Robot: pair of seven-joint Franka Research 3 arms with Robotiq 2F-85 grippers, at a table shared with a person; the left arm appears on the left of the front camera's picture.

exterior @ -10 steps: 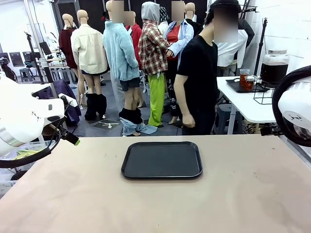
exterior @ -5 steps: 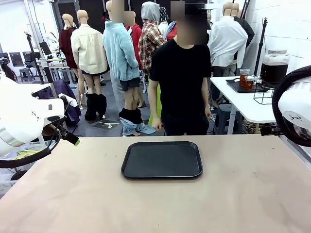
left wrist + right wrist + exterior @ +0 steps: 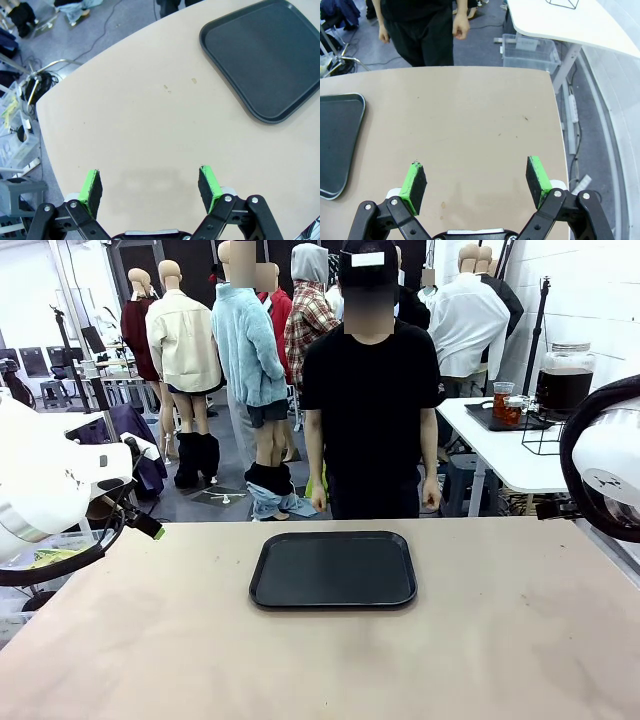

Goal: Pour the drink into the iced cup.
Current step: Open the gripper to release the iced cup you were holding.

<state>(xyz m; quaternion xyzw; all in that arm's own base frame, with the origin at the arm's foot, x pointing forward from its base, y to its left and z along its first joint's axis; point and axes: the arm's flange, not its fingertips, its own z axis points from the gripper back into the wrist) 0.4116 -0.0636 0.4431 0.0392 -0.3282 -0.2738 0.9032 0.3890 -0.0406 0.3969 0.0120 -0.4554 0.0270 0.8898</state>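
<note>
Hovering over the bare table [image 3: 150,640], the left gripper [image 3: 150,186] and the right gripper [image 3: 476,183] are both spread wide and hold nothing. One black tray [image 3: 333,569] lies near the table's far edge, in the middle. One person [image 3: 372,390] in black stands just behind that edge. Far back, on a white side table [image 3: 510,455], the drink [image 3: 564,388] fills one big jar. No writing can be read.
</note>
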